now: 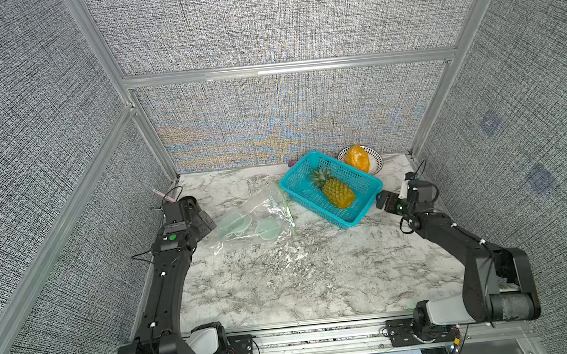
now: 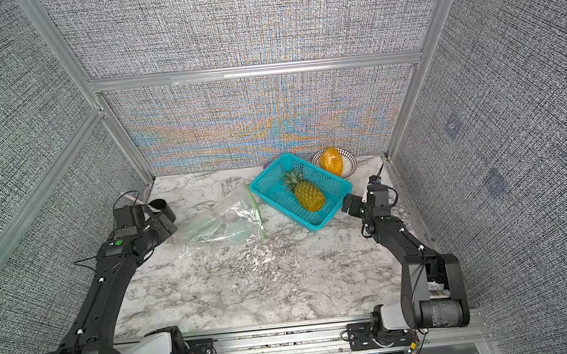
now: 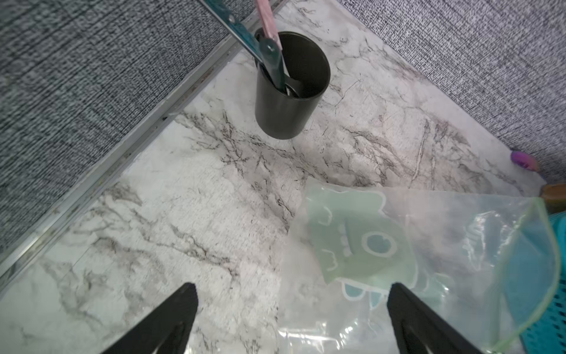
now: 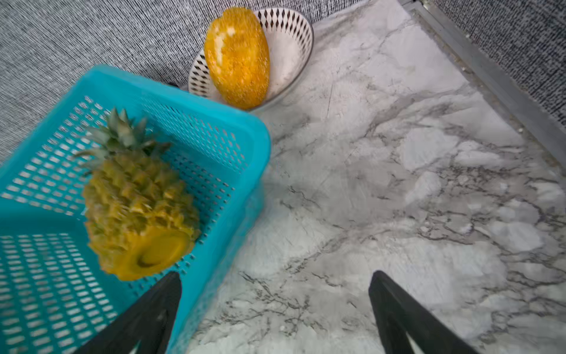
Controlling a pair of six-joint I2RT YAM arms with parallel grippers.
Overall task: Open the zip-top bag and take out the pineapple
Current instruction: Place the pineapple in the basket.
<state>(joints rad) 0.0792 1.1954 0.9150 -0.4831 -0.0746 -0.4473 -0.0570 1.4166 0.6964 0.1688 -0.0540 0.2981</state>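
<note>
Both top views look steeply down over the whole table (image 1: 285, 284); wrist cameras sit close above it.

1. The left gripper (image 3: 294, 286) hangs over the marble table (image 3: 183, 199) with its jaws wide apart. One fingertip is above the zip-top bag (image 3: 428, 245), the other above bare marble.
2. The bag's pale green zip strip (image 3: 551, 245) lies beside a teal basket (image 3: 551, 321).
3. A black cup (image 3: 284, 113) stands upright near the table's corner and holds a teal tool (image 3: 245, 33) and a pink stick (image 3: 268, 18).
4. A small purple object (image 3: 523, 159) lies at the wall edge.
</note>
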